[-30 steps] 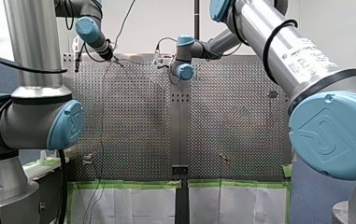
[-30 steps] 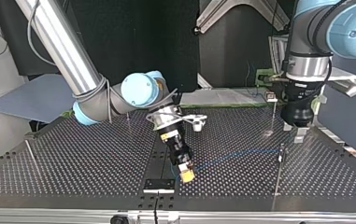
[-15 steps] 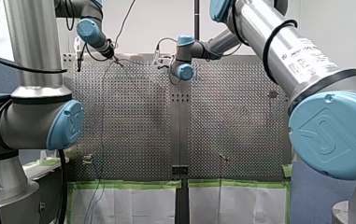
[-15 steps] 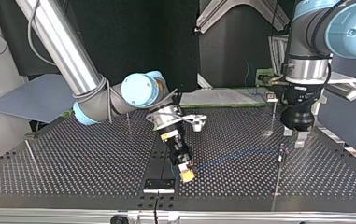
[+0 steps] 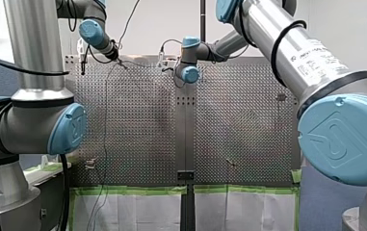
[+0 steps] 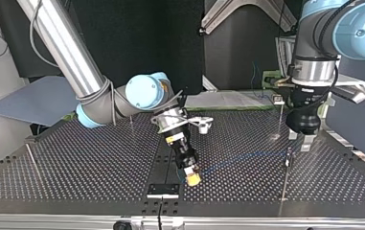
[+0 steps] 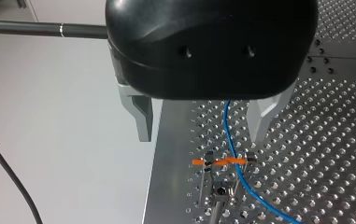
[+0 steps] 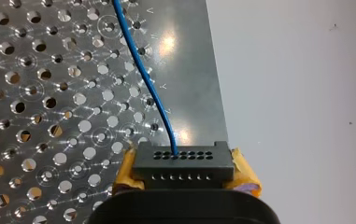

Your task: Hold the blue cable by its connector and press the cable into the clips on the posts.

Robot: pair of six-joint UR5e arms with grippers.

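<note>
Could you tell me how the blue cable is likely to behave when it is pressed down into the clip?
The blue cable looks thin and curves loosely from the connector, so it is probably floppy and light. It bends across the clip, so it may slide sideways unless kept taut.

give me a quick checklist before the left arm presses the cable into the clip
1. Grip: right gripper is shut on the black connector, yellow pads on both sides: ok.
2. The blue cable leaves the connector in a smooth curve, with no kink: ok.
3. The left gripper is open, with its metal fingers either side of the cable: ok.
4. The orange-tabbed clip lies just ahead of the left gripper, roughly centred: ok.
5. Cable seated in the clip: cannot tell. It crosses the clip, but its depth does not show.
6. Cable tension between the grippers: cannot tell.
</note>
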